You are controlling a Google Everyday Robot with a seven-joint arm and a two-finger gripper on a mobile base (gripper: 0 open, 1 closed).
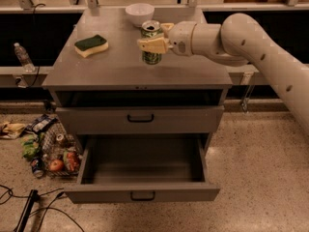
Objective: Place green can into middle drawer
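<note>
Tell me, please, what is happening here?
The robot's gripper has its fingers closed on the green can, which is upright above the cabinet top near a sponge and a white bowl. Below, the middle drawer stands pulled open with nothing inside, so the can is not yet placed.

Robot lab: jaws over grey cabinet (120, 76)

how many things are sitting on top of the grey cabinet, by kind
sponge: 1
white bowl: 1
total: 2
The end effector is at the green can, shut on it.
</note>
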